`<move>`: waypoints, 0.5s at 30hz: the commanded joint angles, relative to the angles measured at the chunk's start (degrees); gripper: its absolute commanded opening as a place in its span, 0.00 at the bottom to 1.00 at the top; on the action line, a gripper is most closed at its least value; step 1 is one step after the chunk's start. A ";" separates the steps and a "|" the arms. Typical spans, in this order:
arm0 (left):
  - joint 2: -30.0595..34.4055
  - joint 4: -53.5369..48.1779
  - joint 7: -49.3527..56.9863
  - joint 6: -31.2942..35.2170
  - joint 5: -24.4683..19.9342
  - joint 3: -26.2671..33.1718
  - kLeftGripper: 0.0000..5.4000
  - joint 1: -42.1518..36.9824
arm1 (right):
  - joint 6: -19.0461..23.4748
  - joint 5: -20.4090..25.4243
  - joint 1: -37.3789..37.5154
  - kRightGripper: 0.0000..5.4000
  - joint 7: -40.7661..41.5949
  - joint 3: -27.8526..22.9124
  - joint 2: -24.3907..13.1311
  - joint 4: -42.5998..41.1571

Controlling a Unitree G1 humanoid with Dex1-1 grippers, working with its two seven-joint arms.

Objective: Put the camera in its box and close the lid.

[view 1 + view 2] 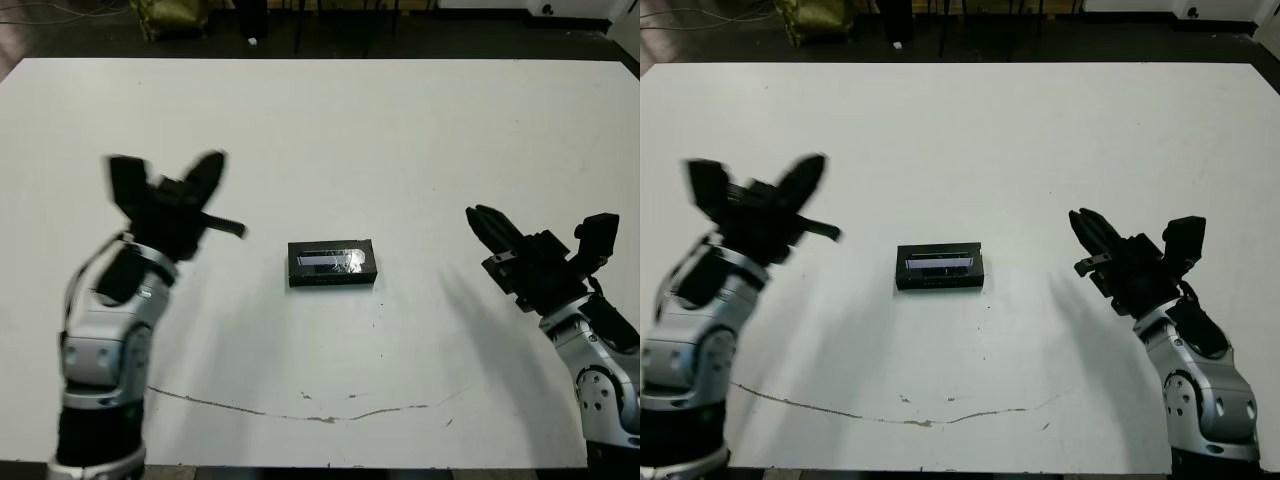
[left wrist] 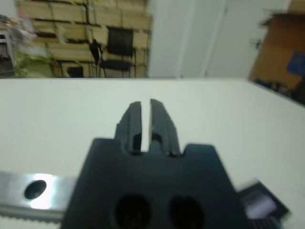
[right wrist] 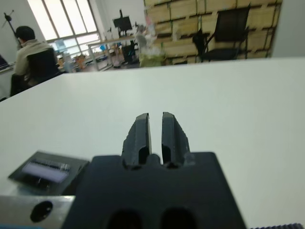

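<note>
The lid (image 1: 332, 261), black with a glossy grey-silver strip, lies flat on the box (image 1: 330, 279) at the middle of the table. Only the box's black front wall shows under it. The camera is hidden. My left gripper (image 1: 208, 172) is raised well to the left of the box, blurred, its fingers (image 2: 135, 119) shut on nothing. My right gripper (image 1: 488, 222) hovers well to the right of the box. Its fingers (image 3: 142, 131) stand almost together and hold nothing. The lid also shows in the right wrist view (image 3: 45, 169).
A thin dark crack line (image 1: 300, 400) runs across the white table (image 1: 400, 130) near its front edge. Beyond the far edge lies dark floor with chair legs. A seated person (image 3: 26, 52) shows far off in the right wrist view.
</note>
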 commanded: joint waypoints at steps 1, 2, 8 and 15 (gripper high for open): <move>1.34 6.37 2.46 -8.34 5.33 0.32 0.00 0.88 | -1.12 -2.92 -1.13 0.00 -2.34 0.55 0.10 -0.18; 2.02 9.40 3.27 -14.21 8.93 -0.48 0.00 1.25 | -2.03 -4.08 -1.42 0.00 -3.45 0.88 0.77 -0.16; 2.41 22.01 6.71 -37.12 17.92 -2.12 0.00 3.54 | -10.80 -14.18 -1.27 0.00 -9.14 3.81 3.55 2.03; 0.97 23.31 8.97 -40.77 17.42 -2.57 0.00 5.79 | -14.51 -15.92 -1.44 0.00 -9.87 4.59 5.33 3.65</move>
